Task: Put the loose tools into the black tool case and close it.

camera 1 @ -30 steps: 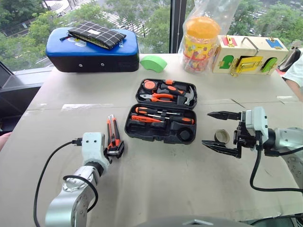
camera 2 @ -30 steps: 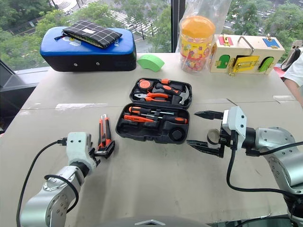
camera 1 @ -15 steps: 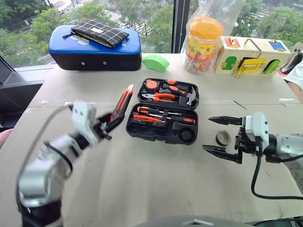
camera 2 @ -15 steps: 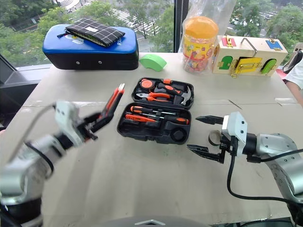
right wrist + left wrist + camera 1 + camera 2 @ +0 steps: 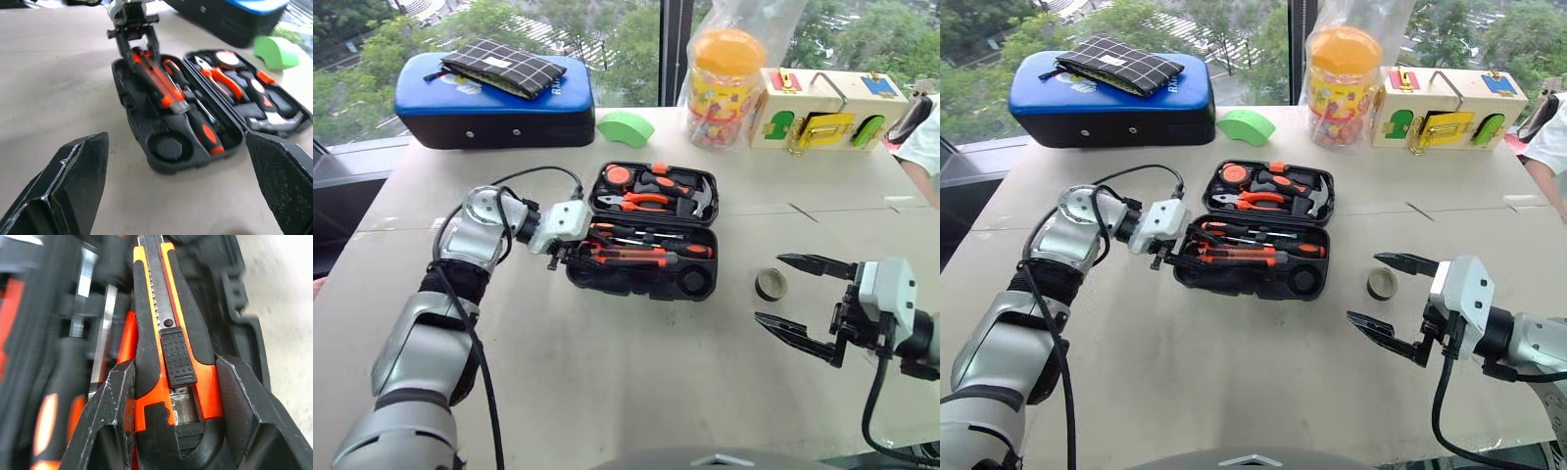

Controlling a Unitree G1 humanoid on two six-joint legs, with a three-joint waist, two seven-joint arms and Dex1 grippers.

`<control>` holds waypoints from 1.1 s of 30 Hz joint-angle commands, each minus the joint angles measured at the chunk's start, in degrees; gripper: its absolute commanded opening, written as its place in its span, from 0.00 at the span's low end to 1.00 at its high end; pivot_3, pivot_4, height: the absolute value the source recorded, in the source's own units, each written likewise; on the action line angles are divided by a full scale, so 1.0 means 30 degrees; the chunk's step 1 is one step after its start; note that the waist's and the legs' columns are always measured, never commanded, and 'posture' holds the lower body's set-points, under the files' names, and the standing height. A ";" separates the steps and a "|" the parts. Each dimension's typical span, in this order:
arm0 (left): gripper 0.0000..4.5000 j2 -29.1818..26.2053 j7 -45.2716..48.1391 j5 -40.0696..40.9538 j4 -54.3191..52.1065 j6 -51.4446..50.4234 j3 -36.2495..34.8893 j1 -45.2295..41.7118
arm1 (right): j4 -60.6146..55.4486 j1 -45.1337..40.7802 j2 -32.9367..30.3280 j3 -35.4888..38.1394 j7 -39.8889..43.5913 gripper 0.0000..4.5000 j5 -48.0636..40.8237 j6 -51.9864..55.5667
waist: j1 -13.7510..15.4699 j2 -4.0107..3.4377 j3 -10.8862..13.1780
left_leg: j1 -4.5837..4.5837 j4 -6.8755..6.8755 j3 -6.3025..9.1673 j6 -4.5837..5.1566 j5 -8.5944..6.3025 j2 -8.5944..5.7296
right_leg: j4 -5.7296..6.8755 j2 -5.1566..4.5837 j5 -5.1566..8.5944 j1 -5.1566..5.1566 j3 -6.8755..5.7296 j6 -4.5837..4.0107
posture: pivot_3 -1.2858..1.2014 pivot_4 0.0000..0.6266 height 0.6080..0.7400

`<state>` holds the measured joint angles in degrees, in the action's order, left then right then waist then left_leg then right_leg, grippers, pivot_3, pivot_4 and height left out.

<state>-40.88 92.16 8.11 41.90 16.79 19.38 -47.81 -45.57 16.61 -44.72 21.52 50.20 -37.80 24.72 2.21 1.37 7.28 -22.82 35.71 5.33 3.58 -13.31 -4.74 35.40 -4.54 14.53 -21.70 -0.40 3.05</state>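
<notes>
You are looking at a beige table [image 5: 636, 392] on which the black tool case [image 5: 646, 230] is lying open, lid half to the far side and tray half nearer the robot, between the two arms. Your left arm is reaching across from the left, elbow bent, wrist turned toward the case, with the left gripper [image 5: 570, 252] sitting at the tray's left end. Its fingers are clamping the orange-and-black utility knife [image 5: 166, 342] by the rear of the handle, one finger [image 5: 105, 416] on each flank, and the knife is lying lengthwise along the tray, above the screwdrivers [image 5: 651, 245] already seated there. Whether the knife is resting in a recess or hovering above it, you cannot tell. Your right arm is holding low over the table to the right of the case, with the right gripper [image 5: 803, 304] spread wide and gripping nothing. The small dark tape roll [image 5: 770, 285] is lying flat on the table just beyond it, right of the case, apart from both.
</notes>
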 commanded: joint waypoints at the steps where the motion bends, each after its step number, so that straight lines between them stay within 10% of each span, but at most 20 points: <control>1: 0.37 -0.0120 0.0113 0.0475 0.0444 0.1129 0.0902 -0.0748 | -0.1077 0.0365 -0.0052 0.0945 -0.0436 1.00 -0.0380 -0.0017 | -0.0011 0.0008 0.0001 | 0.0000 0.0005 0.0002 0.0000 0.0001 0.0001 | 0.0006 0.0000 0.0000 0.0000 -0.0002 0.0001 | 0.52 0.24 1.00; 6: 0.37 -0.0939 0.0113 0.1056 -0.0296 0.1278 0.2080 -0.0225 | -0.1385 0.0970 0.0035 0.1230 -0.0785 1.00 -0.0417 -0.0071 | 0.0009 0.0016 -0.0006 | 0.0004 0.0049 0.0005 0.0002 0.0001 0.0001 | 0.0026 -0.0005 0.0003 0.0015 -0.0006 0.0003 | 0.52 0.24 1.00; 13: 0.99 -0.1286 0.0113 0.1685 -0.0675 0.0114 0.1195 -0.0239 | -0.1108 0.0836 0.0020 0.0778 -0.0748 1.00 -0.0339 -0.0267 | -0.0046 0.0018 -0.0007 | 0.0005 0.0076 0.0005 0.0005 0.0001 0.0002 | 0.0063 0.0000 0.0004 0.0011 -0.0009 0.0005 | 0.52 0.24 1.00; 17: 0.99 -0.1635 0.0113 0.3954 -0.2198 -0.4013 -0.0148 -0.0226 | -0.0849 0.0516 0.0025 0.0397 -0.0646 1.00 -0.0214 -0.0360 | -0.0037 0.0020 -0.0001 | 0.0005 0.0085 0.0013 0.0005 0.0002 0.0002 | 0.0073 0.0007 0.0004 0.0012 -0.0023 0.0010 | 0.52 0.24 1.00; 21: 0.73 -0.2324 -0.0034 0.6657 -0.5845 -1.0241 -0.1441 0.0931 | -0.0546 0.0042 0.0069 -0.0171 -0.0665 1.00 -0.0003 -0.0488 | -0.0176 0.0026 0.0024 | -0.0004 0.0117 0.0025 0.0006 0.0001 0.0003 | 0.0095 0.0012 0.0006 0.0016 -0.0032 0.0013 | 0.52 0.24 1.00; 29: 0.05 -0.1055 -0.5147 0.3837 -0.9838 -1.1398 -0.1916 0.5335 | -0.0413 -0.0342 0.0111 -0.0814 -0.0874 1.00 0.0252 -0.0450 | -0.0209 0.0000 0.0012 | 0.0025 0.0120 0.0036 0.0001 0.0004 0.0004 | 0.0120 0.0012 0.0006 0.0034 -0.0027 0.0008 | 0.52 0.24 1.00; 33: 0.01 -0.1242 -0.6560 0.0681 -0.8971 -1.0405 -0.0523 0.6623 | -0.0434 -0.0338 0.0100 -0.1377 -0.1061 1.00 0.0526 -0.0239 | 0.0003 -0.0008 -0.0051 | 0.0028 0.0121 0.0036 -0.0006 0.0000 0.0004 | 0.0119 0.0006 0.0019 0.0036 -0.0023 -0.0019 | 0.52 0.24 1.00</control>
<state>-43.30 74.88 16.34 12.90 -14.90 15.17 -30.14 -46.07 15.81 -44.52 17.27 47.47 -36.30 24.35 2.22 1.35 7.13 -22.73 36.07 5.42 3.56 -13.32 -4.73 35.75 -4.53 14.60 -21.59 -0.46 2.97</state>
